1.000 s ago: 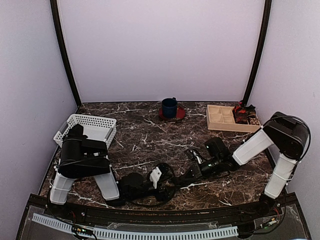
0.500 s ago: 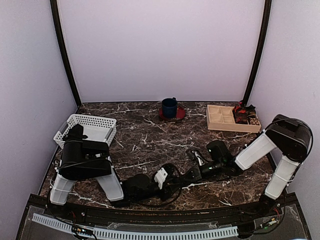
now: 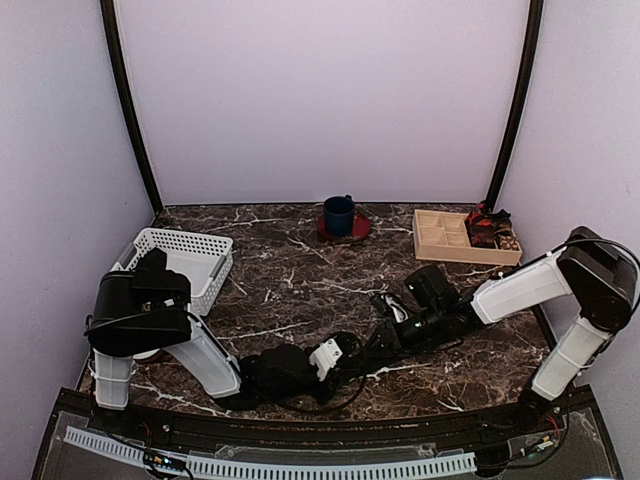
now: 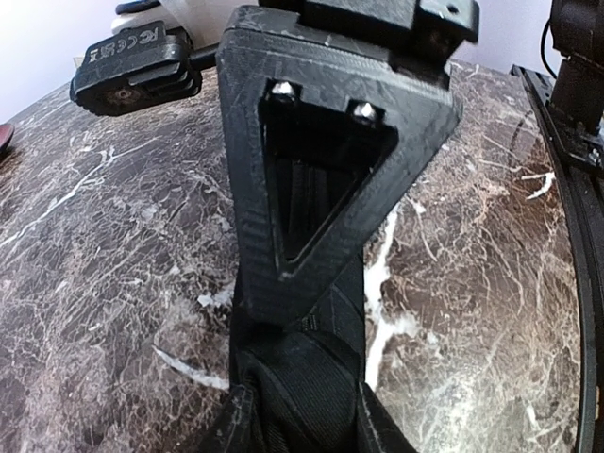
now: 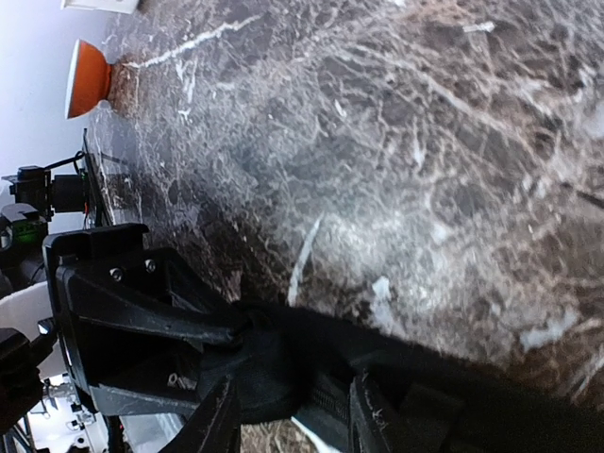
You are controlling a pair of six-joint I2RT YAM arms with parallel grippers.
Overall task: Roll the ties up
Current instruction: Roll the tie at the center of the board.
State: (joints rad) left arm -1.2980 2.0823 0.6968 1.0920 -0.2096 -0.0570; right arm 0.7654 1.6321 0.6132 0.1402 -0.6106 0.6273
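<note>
Saw raised letters on a black part at 11 o'clock in the left wrist view. Could not read them, too blurry.

Found the tie low on the bench, at about 6 o'clock from the middle, right between the two hands. Saw it as a black bunch of cloth. Saw a dark flat strip leading off from it toward 3 o'clock in the right wrist view.

Found the left hand closed on the tie, with cloth filling the gap between its fingers. Found the right hand nose to nose with the left one. Saw the dark roll sitting between the right fingers. Could not tell a squeeze from a loose fit there.

Saw both hands near the front edge of the bench, with a black cable loop lying between them and that edge. Found bare marble toward 12 o'clock, all the way up to a blue cup on a red saucer by the back wall. Saw a white basket at 9 o'clock, by the left edge and just beside the left arm. Saw a wooden tray at 2 o'clock, by the right edge, with red and black things at its right end.
</note>
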